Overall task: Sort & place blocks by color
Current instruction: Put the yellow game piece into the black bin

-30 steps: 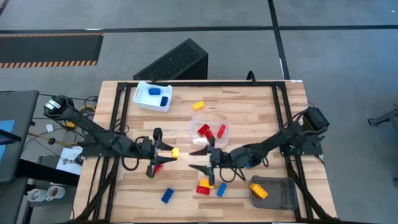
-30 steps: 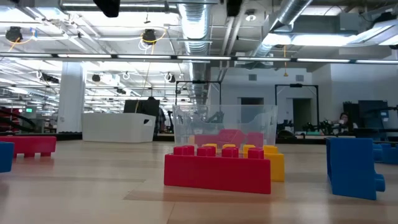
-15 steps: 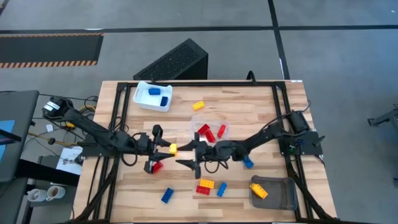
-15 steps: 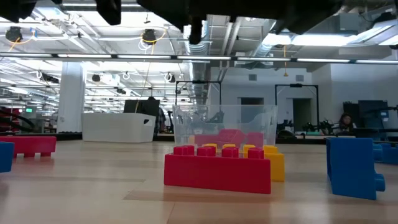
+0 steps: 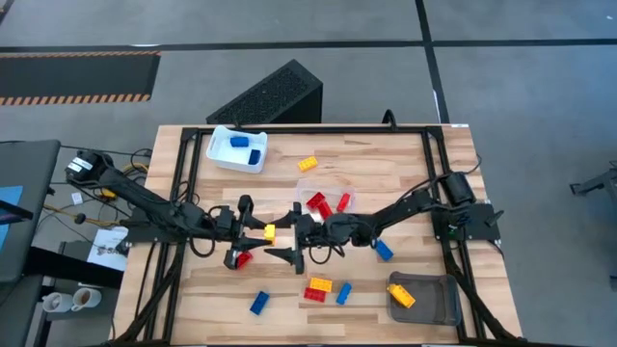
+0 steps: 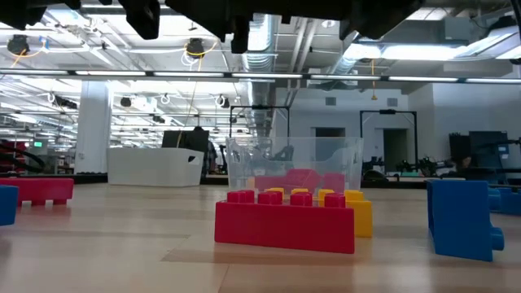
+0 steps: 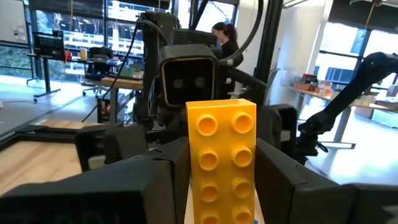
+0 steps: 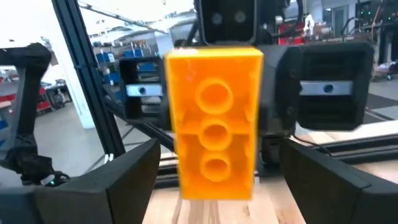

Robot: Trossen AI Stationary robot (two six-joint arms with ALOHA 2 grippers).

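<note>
Gripping yellow brick (image 7: 222,163), left jaws; right jaws flank it.

The left gripper (image 5: 258,231) holds a yellow block (image 5: 269,232) mid-table. The right gripper (image 5: 287,235) faces it, fingers spread.

table centre: left gripper (image 5: 262,232) and right gripper (image 5: 289,234) face each other, brick (image 5: 270,232) between | tray (image 5: 324,202) just behind | loose bricks (image 5: 326,288) in front
</note>
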